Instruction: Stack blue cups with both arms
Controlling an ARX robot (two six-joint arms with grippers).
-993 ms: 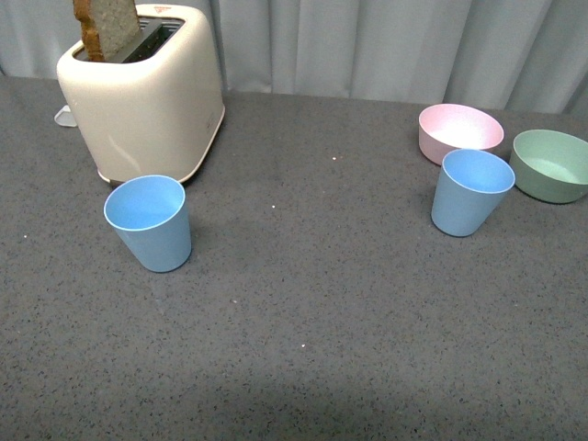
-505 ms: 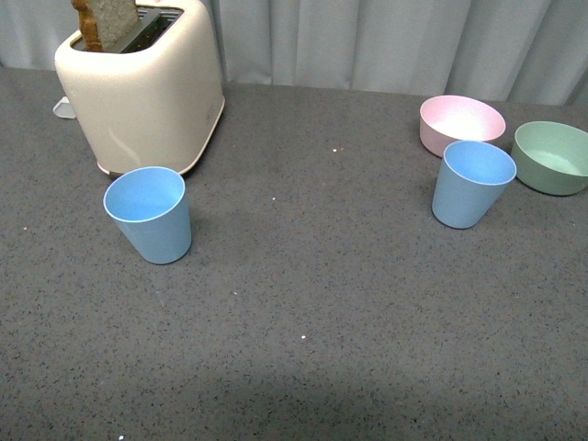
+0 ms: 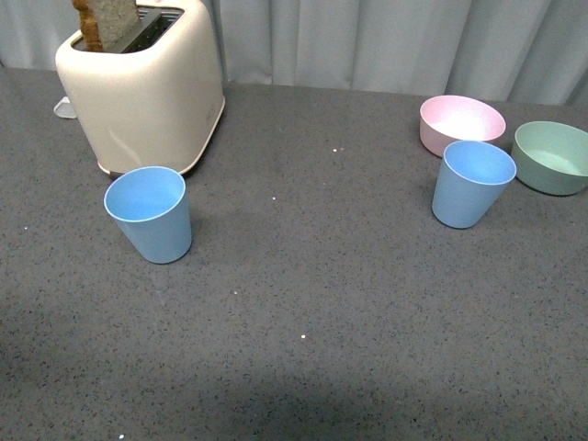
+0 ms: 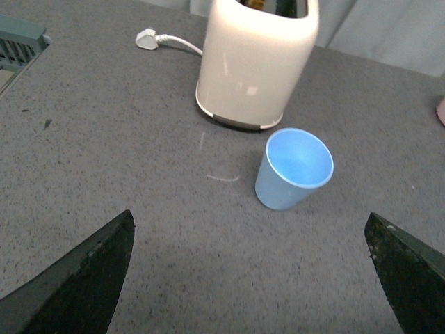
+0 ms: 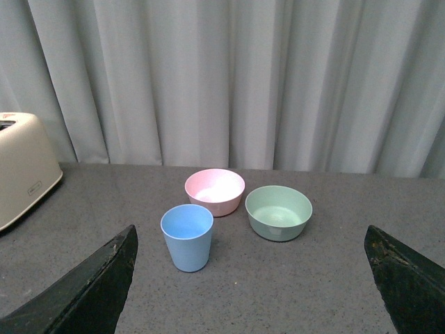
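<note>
Left pincer (image 4: 248, 221) and right pincer (image 5: 250, 231) gape wide; left cup (image 3: 149, 213) and right cup (image 3: 471, 184) stand upright on the table (image 3: 322, 303), well apart.

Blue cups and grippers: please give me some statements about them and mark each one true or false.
1. The left cup and the right cup stand apart, unstacked. True.
2. The left cup lies on its side. False: it stands upright by the toaster.
3. The left gripper holds a cup. False: it is open and empty, as is the right gripper.
4. The pink bowl sits next to the green bowl. True.
</note>
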